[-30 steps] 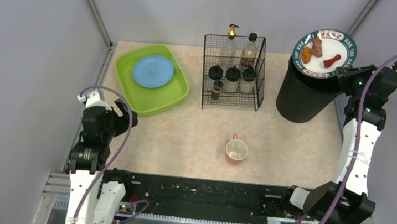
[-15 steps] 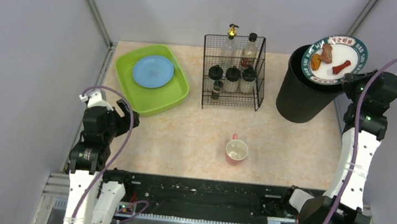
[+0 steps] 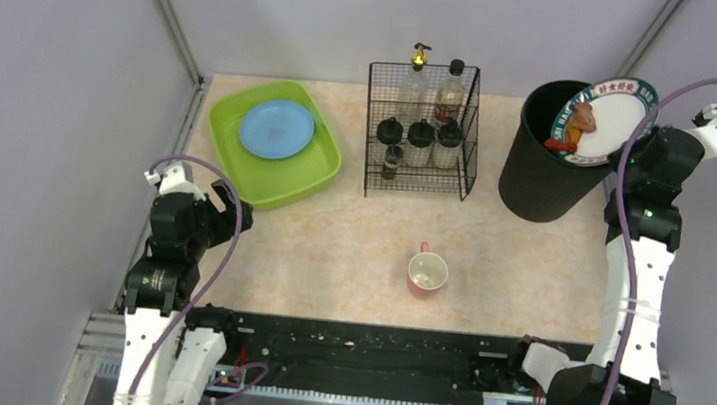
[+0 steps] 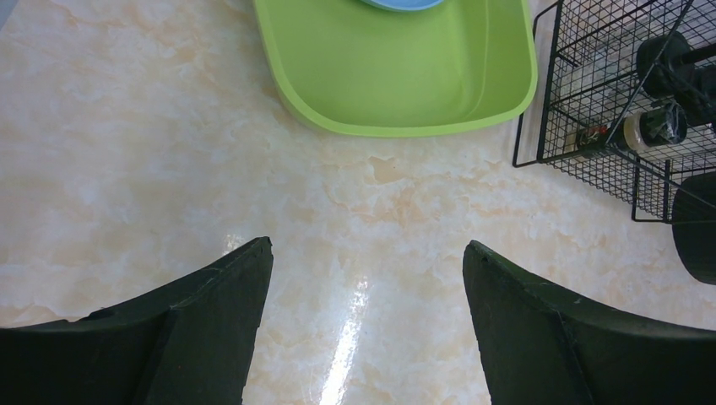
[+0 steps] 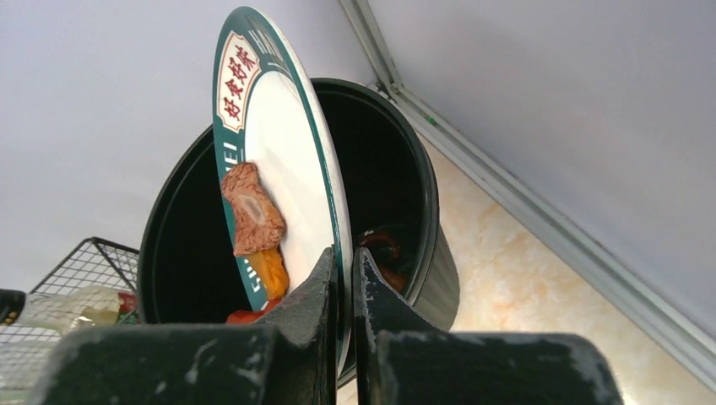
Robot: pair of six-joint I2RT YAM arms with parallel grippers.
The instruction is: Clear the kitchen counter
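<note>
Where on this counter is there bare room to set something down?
The biggest bare stretch of kitchen counter lies between the green tub, the wire rack, the mug and the black rail. A second lies right of the mug, in front of the black bin. The back row is crowded: only narrow gaps flank the rack.

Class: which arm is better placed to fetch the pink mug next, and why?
Probably left: the left gripper hangs open and empty, while the right gripper clamps the tilted plate over the black bin.
</note>
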